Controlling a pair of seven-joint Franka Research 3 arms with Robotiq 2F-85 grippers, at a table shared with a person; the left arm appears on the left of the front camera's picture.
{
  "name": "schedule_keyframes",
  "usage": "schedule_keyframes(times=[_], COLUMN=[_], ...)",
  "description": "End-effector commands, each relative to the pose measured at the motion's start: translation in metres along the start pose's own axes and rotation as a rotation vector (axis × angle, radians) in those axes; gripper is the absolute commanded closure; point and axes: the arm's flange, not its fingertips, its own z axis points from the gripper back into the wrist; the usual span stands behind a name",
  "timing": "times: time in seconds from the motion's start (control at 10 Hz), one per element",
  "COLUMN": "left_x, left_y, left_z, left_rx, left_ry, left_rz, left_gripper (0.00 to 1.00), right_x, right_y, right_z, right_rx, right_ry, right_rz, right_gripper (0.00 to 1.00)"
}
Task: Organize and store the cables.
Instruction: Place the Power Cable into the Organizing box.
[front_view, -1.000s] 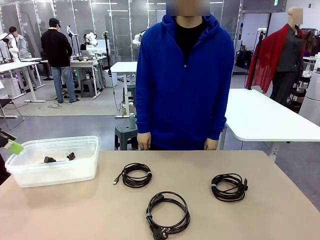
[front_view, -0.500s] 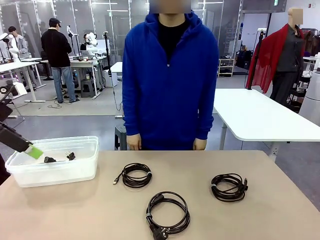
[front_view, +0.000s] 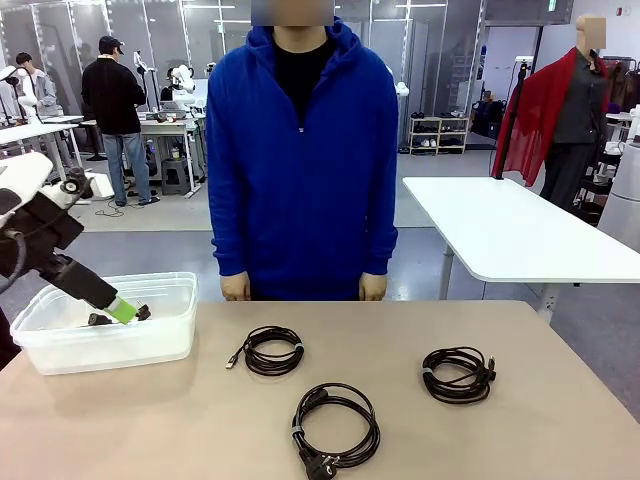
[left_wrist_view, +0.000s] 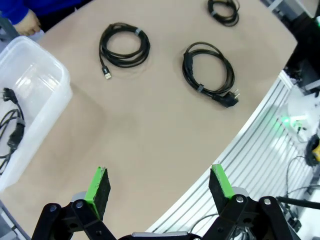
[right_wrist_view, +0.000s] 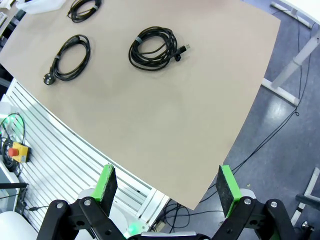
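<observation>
Front view. From the left side: left fingers (front_view: 122, 311), one green pad showing against the clear bin (front_view: 165, 342). From here cannot tell how far apart, nor whether inside the bin or above it. Just beside that pad: bin cable (front_view: 140, 312), a black cord with a small plug. To the right of the fingers, flat on the tabletop (front_view: 520, 440), three black coils well apart from one another. Nearest the fingers, USB coil (front_view: 270, 351); farther right and closer to the camera, power-plug coil (front_view: 335, 425); farthest off, right coil (front_view: 458, 374). Beyond the coils, at the far edge: person (front_view: 300, 170) in a blue hoodie, standing, arms down.

Left wrist view. Left fingers (left_wrist_view: 98, 186) wide apart, nothing between them, hanging above bare tabletop. Off to the side of the finger at picture left: clear bin (left_wrist_view: 35, 85) with the bin cable (left_wrist_view: 12, 130) inside. Straight ahead of that same finger, USB coil (left_wrist_view: 124, 45). Ahead of the other finger, power-plug coil (left_wrist_view: 207, 72); beyond it, at the top edge, right coil (left_wrist_view: 223, 10).

Right wrist view. Right fingers (right_wrist_view: 106, 186) wide apart as well, empty, hanging by the tabletop's edge. Ahead, in line with the gap between them, right coil (right_wrist_view: 152, 47). Ahead and past the finger at picture left, power-plug coil (right_wrist_view: 70, 57). Farther still, at the top edge, USB coil (right_wrist_view: 84, 9).
</observation>
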Motion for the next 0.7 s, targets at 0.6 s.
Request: schedule_keyframes(times=[0.6], left_x=[-0.056], left_y=[-0.029], left_z=[-0.051], left_rx=[0.051], left_ry=[0.038], left_rz=[0.061], left_gripper=[0.00], right_x=[0.000], right_y=[0.000], right_z=[0.000], right_rx=[0.000], right_ry=[0.000], right_rz=[0.000], right_gripper=[0.00])
